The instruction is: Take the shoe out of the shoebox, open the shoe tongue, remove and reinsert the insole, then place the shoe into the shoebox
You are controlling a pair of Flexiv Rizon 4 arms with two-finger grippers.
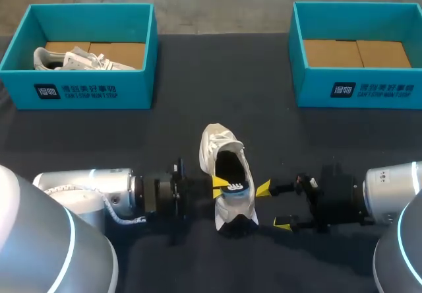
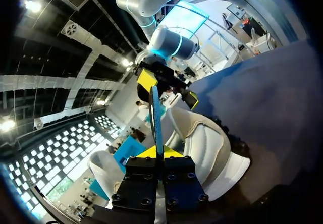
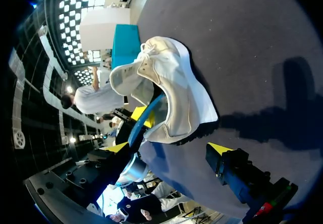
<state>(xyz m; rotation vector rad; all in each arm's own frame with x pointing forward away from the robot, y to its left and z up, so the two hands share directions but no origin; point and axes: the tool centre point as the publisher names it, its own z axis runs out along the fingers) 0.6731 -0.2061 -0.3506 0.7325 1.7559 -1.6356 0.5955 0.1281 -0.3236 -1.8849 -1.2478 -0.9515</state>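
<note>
While my left gripper (image 1: 221, 187) is clamped on the thin blue insole (image 2: 156, 115), pinching it at the opening of the white shoe (image 1: 226, 174), my right gripper (image 1: 273, 207) stands with fingers wide apart just beside the shoe and holds nothing. Its nearer yellow tip seems to brush the shoe's side, though I cannot be sure from these angles. The shoe lies on the dark table (image 1: 198, 108) between my two arms, near my edge and well apart from both boxes. At the far left, the left shoebox (image 1: 79, 92) holds a second shoe (image 1: 72, 59), also white. At the far right, the right shoebox (image 1: 356, 92) shows its brown cardboard floor.
</note>
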